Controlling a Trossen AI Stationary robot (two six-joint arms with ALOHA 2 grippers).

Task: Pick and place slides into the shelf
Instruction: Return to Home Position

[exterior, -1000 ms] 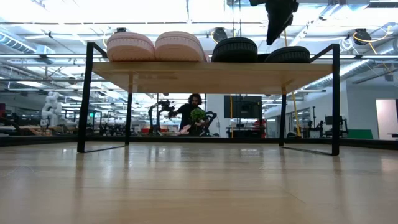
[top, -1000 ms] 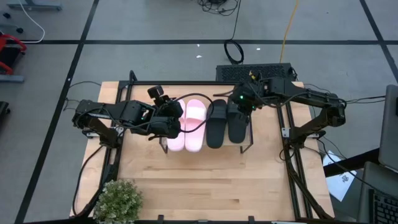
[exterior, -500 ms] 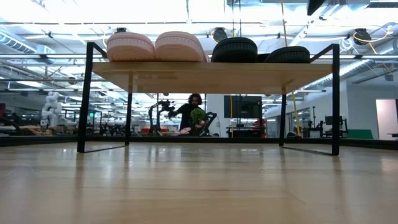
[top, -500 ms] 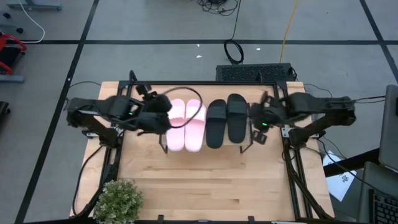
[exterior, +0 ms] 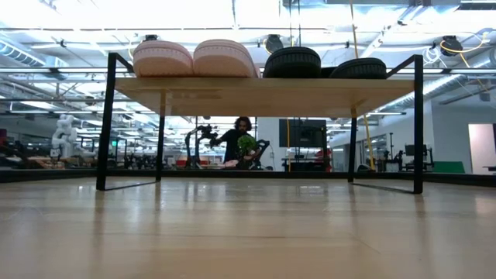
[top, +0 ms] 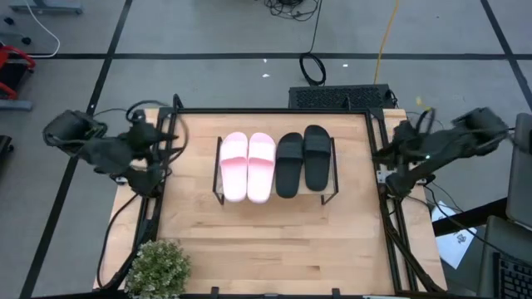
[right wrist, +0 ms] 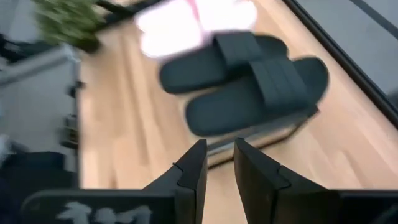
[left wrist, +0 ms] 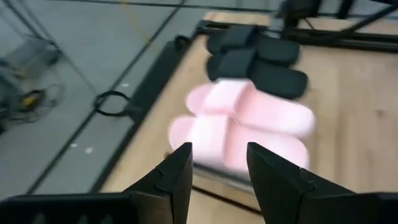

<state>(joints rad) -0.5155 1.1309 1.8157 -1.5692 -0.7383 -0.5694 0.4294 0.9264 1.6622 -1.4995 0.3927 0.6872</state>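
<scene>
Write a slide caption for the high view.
Pink pair and black pair of sandals lie side by side on the shelf; left arm and right arm flank the table.

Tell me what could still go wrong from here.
1. The outer black slide lies near the shelf's right end, neatly beside the other black slide. A bump to the shelf might shift it off.
2. The left gripper and right gripper, both open and empty, hang by the table's side frame. On the way home, an arm might clip it and jolt the shelf.
</scene>
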